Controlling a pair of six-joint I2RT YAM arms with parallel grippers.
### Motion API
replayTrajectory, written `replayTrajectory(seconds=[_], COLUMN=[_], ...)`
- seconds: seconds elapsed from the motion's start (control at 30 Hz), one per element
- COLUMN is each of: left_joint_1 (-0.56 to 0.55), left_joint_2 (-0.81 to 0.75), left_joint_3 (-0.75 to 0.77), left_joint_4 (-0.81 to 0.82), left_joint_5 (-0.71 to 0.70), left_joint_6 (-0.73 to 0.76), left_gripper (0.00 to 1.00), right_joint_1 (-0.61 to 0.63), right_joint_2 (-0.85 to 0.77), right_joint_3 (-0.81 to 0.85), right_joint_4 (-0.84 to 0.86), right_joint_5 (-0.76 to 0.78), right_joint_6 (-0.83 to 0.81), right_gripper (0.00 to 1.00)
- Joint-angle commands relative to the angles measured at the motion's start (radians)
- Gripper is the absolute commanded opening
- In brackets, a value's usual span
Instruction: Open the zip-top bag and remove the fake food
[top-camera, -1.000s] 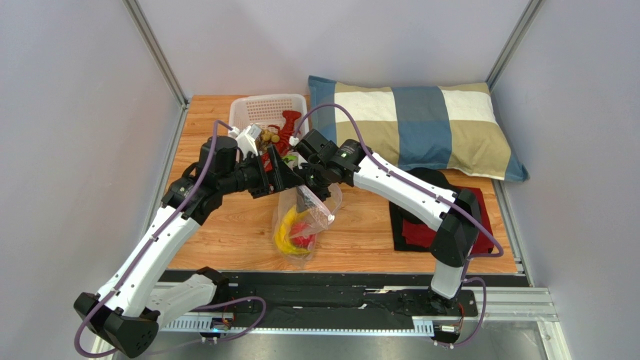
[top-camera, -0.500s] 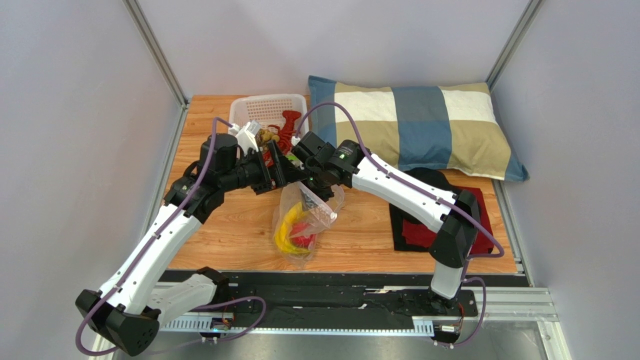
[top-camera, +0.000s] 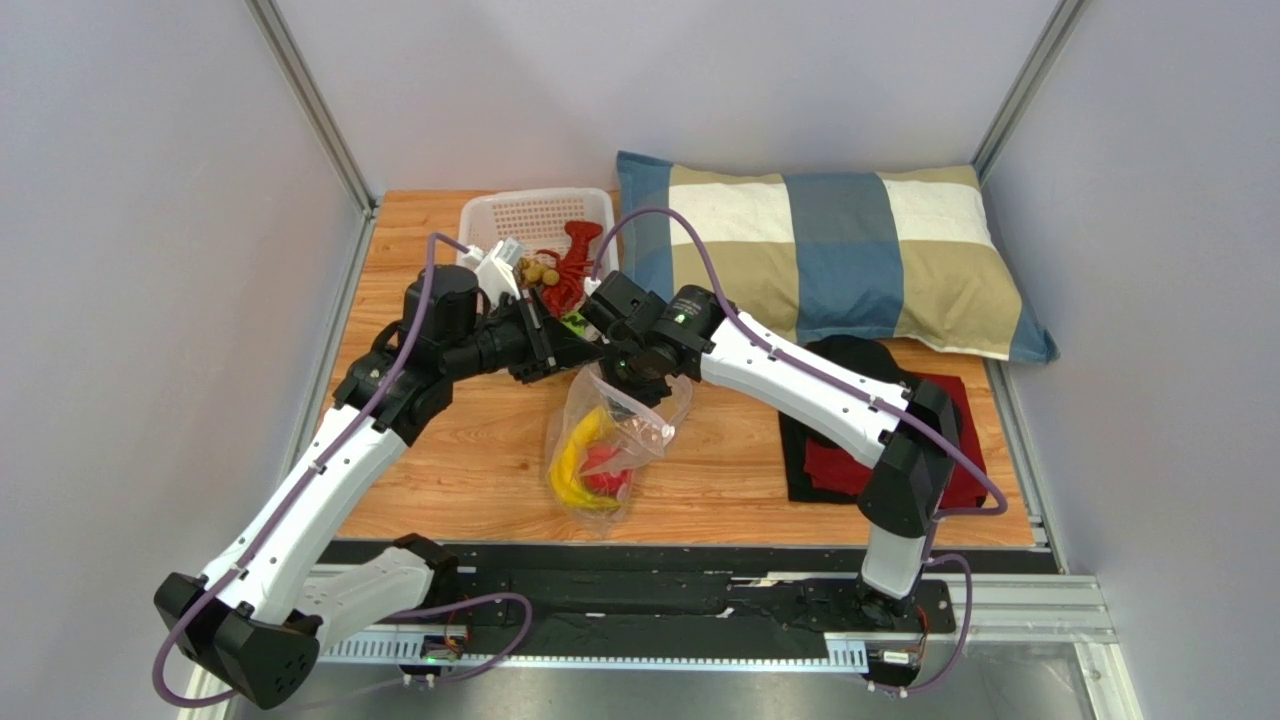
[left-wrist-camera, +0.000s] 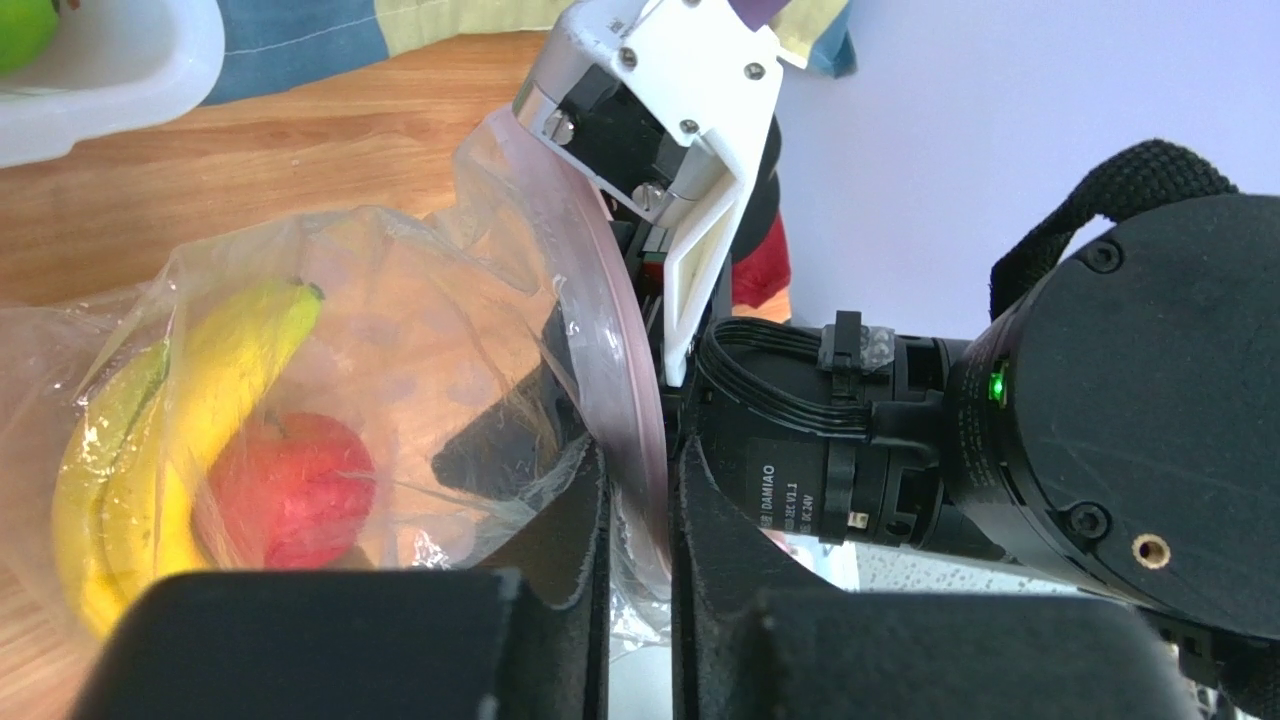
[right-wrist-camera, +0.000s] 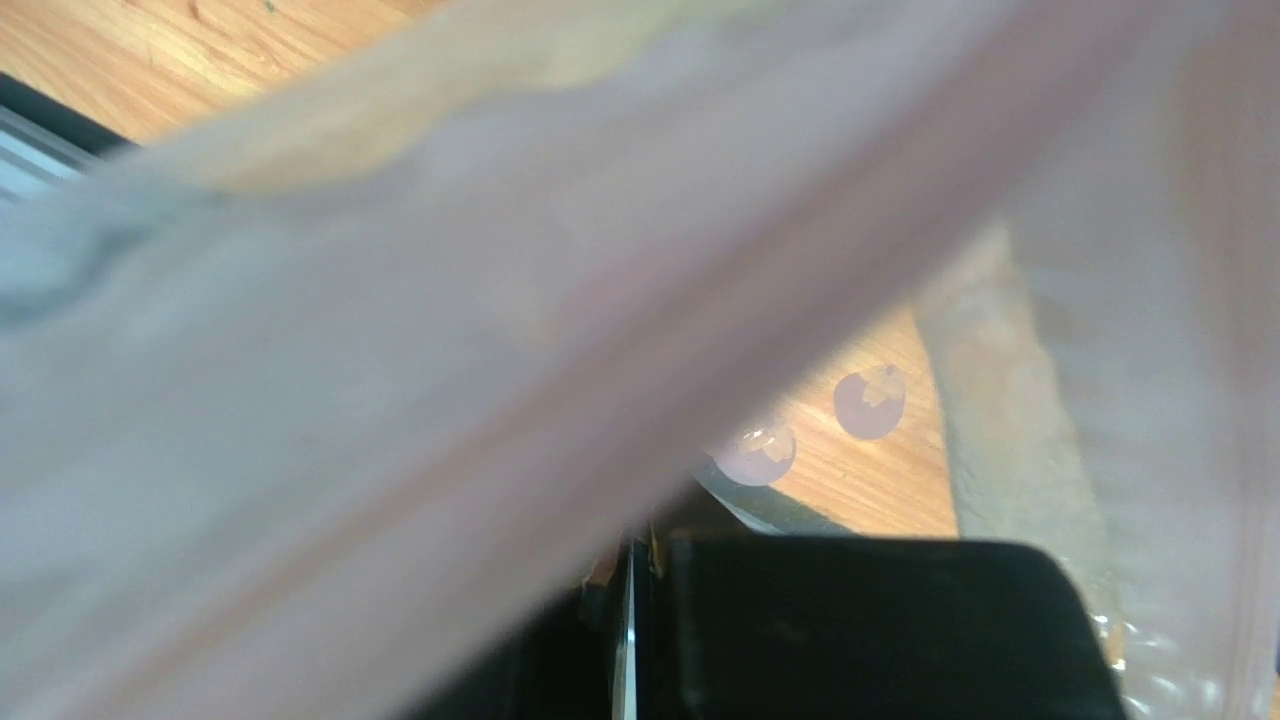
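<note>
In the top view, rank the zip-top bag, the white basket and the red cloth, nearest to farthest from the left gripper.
1. zip-top bag: top edge pinched in the left gripper.
2. white basket: just behind, toward the far edge.
3. red cloth: well off to the right, near side.

Soft, even overhead light keeps the top view bright and sharp, with only faint shadows on the wooden surface (top-camera: 481, 458) toward 6 o'clock; the left wrist view is crisp, with pale glare on the crinkled bag (left-wrist-camera: 391, 345), while the right wrist view is mostly blurred plastic, clearer only toward 5 o'clock.
</note>
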Motion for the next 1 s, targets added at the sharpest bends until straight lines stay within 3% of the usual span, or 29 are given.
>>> replayTrajectory(seconds=[0.0, 0.43, 0.7, 0.8, 0.9, 0.97], left_joint_1=[0.004, 0.004, 0.004, 0.004, 0.004, 0.004], left_joint_2=[-0.019, -0.08, -0.103, -0.085, -0.065, -0.065], left_joint_3=[-0.013, -0.002, -0.038, -0.021, -0.025, -0.056], left_joint_4=[-0.047, -0.101, -0.047, -0.05, 0.072, 0.151], left_joint_5=[-0.023, -0.024, -0.004, 0.012, 0.083, 0.115], left_joint_6=[0.058, 0.121, 0.115, 0.121, 0.098, 0.035], left_gripper=[0.02, 0.0, 0.0, 0.0, 0.0, 0.0], right_joint_1=[-0.006, -0.089, -0.089, -0.086, -0.063, -0.058], right_joint_2=[-0.052, -0.153, -0.115, -0.112, -0.119, -0.098], right_joint_3=[0.007, -0.204, -0.18, -0.137, -0.112, -0.135], right_joint_4=[-0.023, 0.092, 0.109, 0.089, 0.15, 0.183], right_joint_5=[0.054, -0.118, -0.187, -0.24, -0.26, -0.279], right_joint_6=[-0.007, -0.015, -0.047, -0.035, -0.008, 0.023], right_gripper=[0.0, 0.0, 0.02, 0.2, 0.35, 0.35])
